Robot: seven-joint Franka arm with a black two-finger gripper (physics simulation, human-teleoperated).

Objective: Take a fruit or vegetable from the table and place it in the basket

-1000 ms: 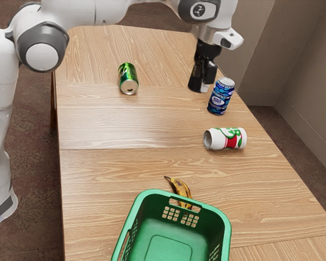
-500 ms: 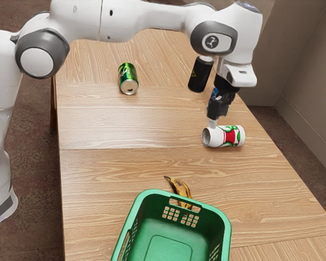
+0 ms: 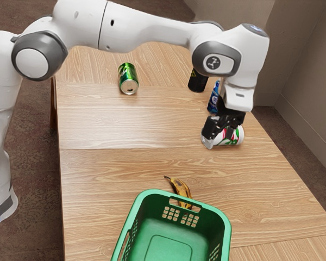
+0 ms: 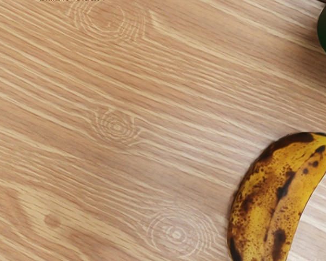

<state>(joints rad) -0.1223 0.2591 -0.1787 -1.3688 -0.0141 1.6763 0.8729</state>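
Banana (image 3: 180, 187) is on the tabletop (image 3: 108, 179), right beside the basket (image 3: 146, 223). Claw (image 3: 219, 140) looks open and empty, at the white can (image 3: 239, 136). Reads as approach. Next: clear the can, line up across the banana, lower, close.

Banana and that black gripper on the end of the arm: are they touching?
Apart. The exterior view shows it: a stretch of bare table lies between the gripper and the banana, which is beside the green basket.
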